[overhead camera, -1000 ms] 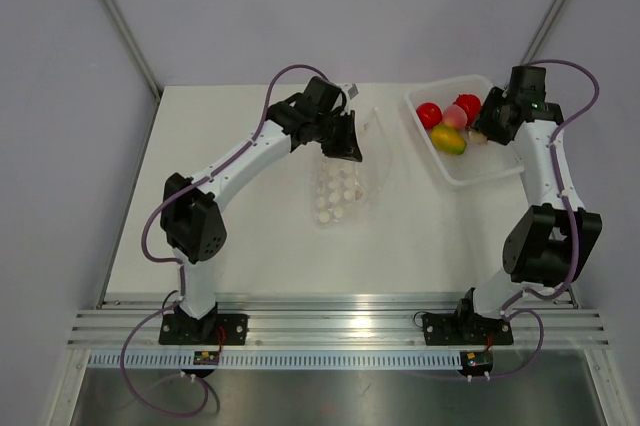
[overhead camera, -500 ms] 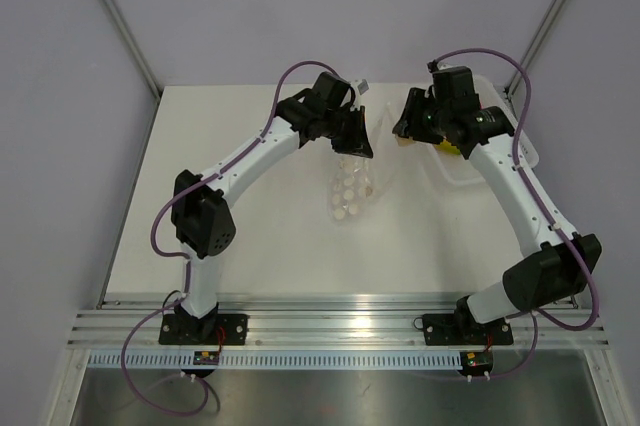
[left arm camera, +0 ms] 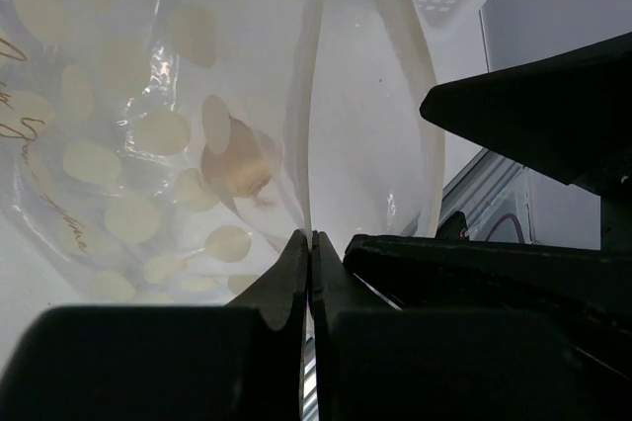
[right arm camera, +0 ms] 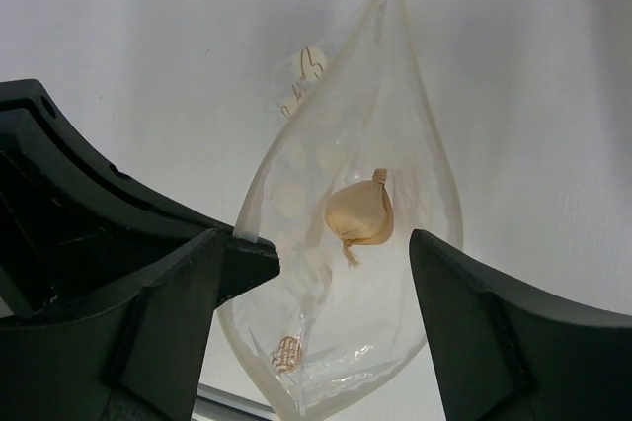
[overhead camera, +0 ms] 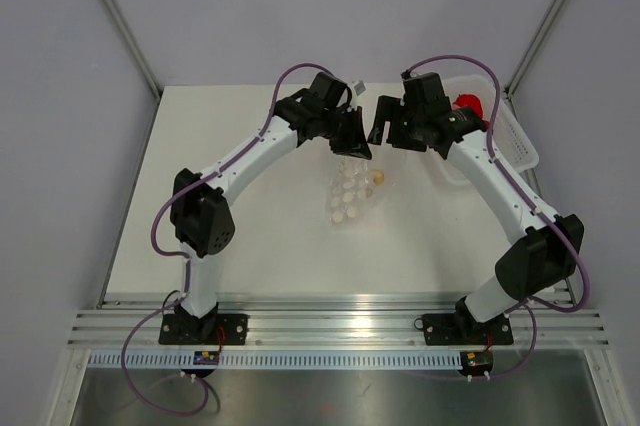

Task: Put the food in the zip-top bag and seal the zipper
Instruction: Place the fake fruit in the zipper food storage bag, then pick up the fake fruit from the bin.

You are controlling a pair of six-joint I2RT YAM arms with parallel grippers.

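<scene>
We note zip-top bag (overhead camera: 347, 196) mid worktop (overhead camera: 250, 246), tan bulb-shaped food piece (overhead camera: 378, 178) inside it, L claw (overhead camera: 354, 143) pinched tight on bag's mouth edge, R claw (overhead camera: 384, 128) jaws apart, empty, beside mouth, red food (overhead camera: 468, 103) in white tray (overhead camera: 520, 146) far right.

Bright, even overhead light leaves only faint, soft shadows on the table (overhead camera: 250, 236). The left wrist view is dimmer, with the left gripper (left arm camera: 310, 253) a dark blur from 4 to 8 o'clock and glare whitening the zip-top bag (left arm camera: 148, 125) at 12. The right wrist view is sharp mid-frame.
</scene>
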